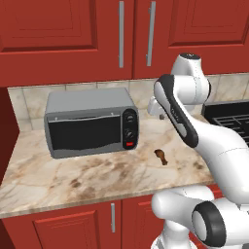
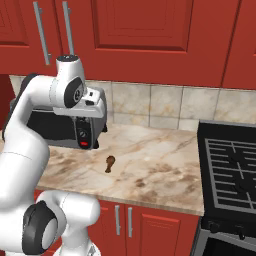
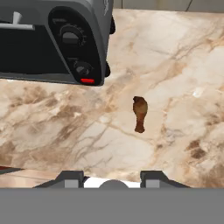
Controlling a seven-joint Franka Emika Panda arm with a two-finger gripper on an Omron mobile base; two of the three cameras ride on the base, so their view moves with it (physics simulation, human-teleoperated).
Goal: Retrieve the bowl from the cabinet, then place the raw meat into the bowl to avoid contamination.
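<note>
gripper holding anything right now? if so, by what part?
Nothing is held. In the hand view the gripper has empty space between its fingertips, and the raw meat lies apart from it on the counter.

A: Look at the counter (image 1: pixel 73 175), polished beige marble with brown veins, smooth, a soft sheen.

B: And the toaster oven (image 1: pixel 90 121): matt grey metal shell, glossy dark glass door, black plastic knobs.

A: Above, the cabinet (image 1: pixel 63 39), red painted wood, panelled, satin finish, with brushed silver metal bar handles (image 1: pixel 121 34).

B: The raw meat (image 3: pixel 139 113) looks dull brown, slightly rough. The stove (image 2: pixel 232 170) grates are matt black metal, the backsplash (image 2: pixel 165 106) smooth stone tile.
</note>
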